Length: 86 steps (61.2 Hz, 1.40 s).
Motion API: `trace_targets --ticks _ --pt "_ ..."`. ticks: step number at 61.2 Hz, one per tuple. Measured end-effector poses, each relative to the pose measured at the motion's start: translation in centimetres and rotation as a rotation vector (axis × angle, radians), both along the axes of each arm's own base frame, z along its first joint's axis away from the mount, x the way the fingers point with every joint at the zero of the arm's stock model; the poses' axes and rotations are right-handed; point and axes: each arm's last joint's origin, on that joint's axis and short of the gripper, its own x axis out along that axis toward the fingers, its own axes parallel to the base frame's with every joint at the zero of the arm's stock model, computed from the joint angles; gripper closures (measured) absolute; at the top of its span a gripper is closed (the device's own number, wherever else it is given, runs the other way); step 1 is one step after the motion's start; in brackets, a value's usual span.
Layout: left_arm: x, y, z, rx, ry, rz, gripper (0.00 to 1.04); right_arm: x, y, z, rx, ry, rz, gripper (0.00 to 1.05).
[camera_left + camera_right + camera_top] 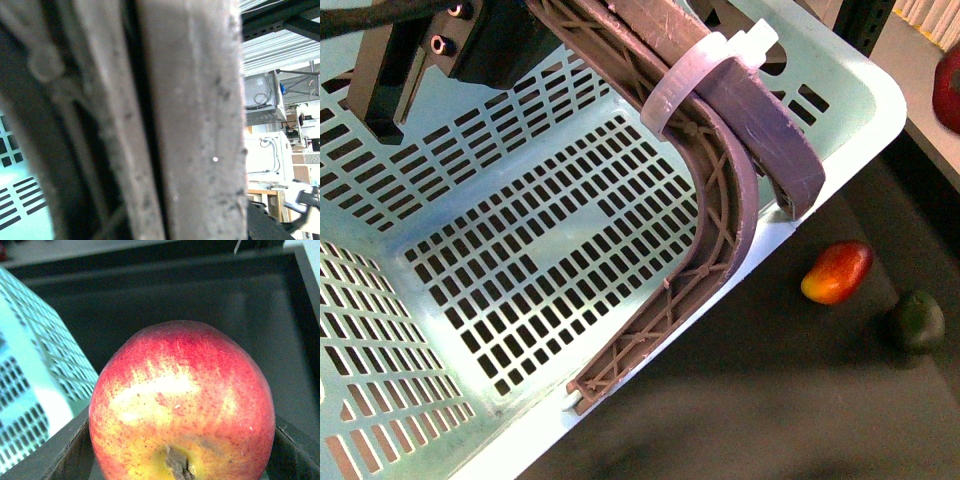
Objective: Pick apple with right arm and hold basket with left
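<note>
The light turquoise basket fills the left of the front view, tilted. Its brown ribbed handle carries a white zip tie. My left gripper, black, is at the top left and is shut on the basket. In the left wrist view the handle fills the picture, with a bit of slotted wall beside it. My right gripper is shut on the apple, which is red with yellow flecks, stem dimple toward the camera, held above the dark tray. The basket's wall shows beside it.
A red-orange mango and a dark green fruit lie on the black tray floor right of the basket. The apple in my right gripper is at the right edge, in front of a pale surface beyond the tray rim.
</note>
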Motion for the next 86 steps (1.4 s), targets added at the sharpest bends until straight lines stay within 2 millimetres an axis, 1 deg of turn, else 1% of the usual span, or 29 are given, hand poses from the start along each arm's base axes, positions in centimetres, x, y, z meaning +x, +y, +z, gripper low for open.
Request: trace_targets --ticks 4,7,9,13,18,24,29,32,41,49,56,67,77,79,83,86 --pt "0.0 0.0 0.0 0.000 0.000 0.000 0.76 -0.3 0.7 1.9 0.028 -0.062 -0.001 0.26" --pt "0.0 0.0 0.0 0.000 0.000 0.001 0.76 -0.4 1.6 3.7 0.039 -0.124 -0.013 0.26" --pt "0.0 0.0 0.0 0.000 0.000 0.001 0.76 -0.5 2.1 4.4 0.045 -0.147 -0.016 0.26" --pt "0.0 0.0 0.0 0.000 0.000 0.000 0.76 -0.5 3.0 5.1 0.054 -0.170 -0.007 0.26" --pt "0.0 0.0 0.0 0.000 0.000 0.000 0.76 -0.6 4.5 5.3 0.047 -0.179 0.018 0.26" --pt "0.0 0.0 0.0 0.000 0.000 0.001 0.76 -0.7 6.5 4.9 0.033 -0.182 0.066 0.26" --pt "0.0 0.0 0.0 0.000 0.000 0.000 0.76 -0.6 7.6 4.3 0.010 -0.180 0.081 0.26" --pt "0.0 0.0 0.0 0.000 0.000 0.001 0.76 -0.5 8.4 3.6 0.004 -0.172 0.100 0.26" --pt "0.0 0.0 0.0 0.000 0.000 0.001 0.76 -0.3 9.8 1.3 -0.020 -0.114 0.130 0.26" --pt "0.0 0.0 0.0 0.004 -0.003 -0.001 0.76 -0.4 10.8 0.0 -0.031 -0.077 0.160 0.26" --pt "0.0 0.0 0.0 0.004 -0.003 0.000 0.76 -0.5 11.5 -0.6 -0.030 -0.067 0.174 0.26" --pt "0.0 0.0 0.0 0.004 -0.003 0.000 0.76 -0.6 12.2 -1.4 -0.034 -0.054 0.191 0.26" --pt "0.0 0.0 0.0 0.003 -0.002 -0.003 0.76 -0.7 12.5 -1.6 -0.040 -0.056 0.192 0.26" --pt "0.0 0.0 0.0 0.003 -0.002 -0.004 0.76 -0.7 12.5 -1.6 -0.040 -0.057 0.193 0.24" --pt "0.0 0.0 0.0 0.002 -0.002 -0.004 0.76 -0.8 12.5 -1.6 -0.040 -0.061 0.190 0.14" --pt "0.0 0.0 0.0 0.003 -0.002 -0.004 0.76 -0.8 12.5 -1.6 -0.040 -0.064 0.189 0.09"
